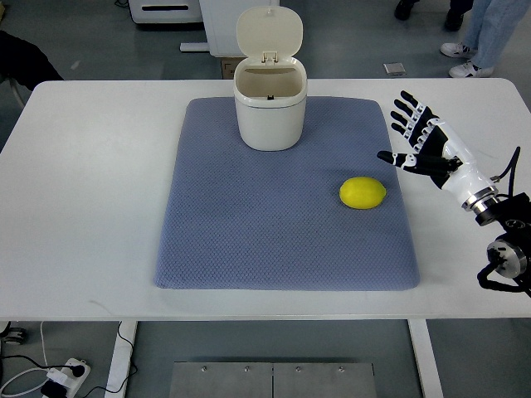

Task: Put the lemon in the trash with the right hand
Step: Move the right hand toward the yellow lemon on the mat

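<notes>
A yellow lemon (362,193) lies on the right part of a blue-grey mat (249,224). A cream trash bin (270,104) stands at the mat's far edge with its lid flipped up, so its mouth is uncovered. My right hand (419,137) hovers over the white table just right of the mat, up and to the right of the lemon. Its fingers are spread and hold nothing. The left arm is out of view.
The white table (91,191) reaches past the mat on all sides. Beyond the far edge stand a person's legs and shoes (477,41). A power strip with cables (58,377) lies on the floor at the lower left.
</notes>
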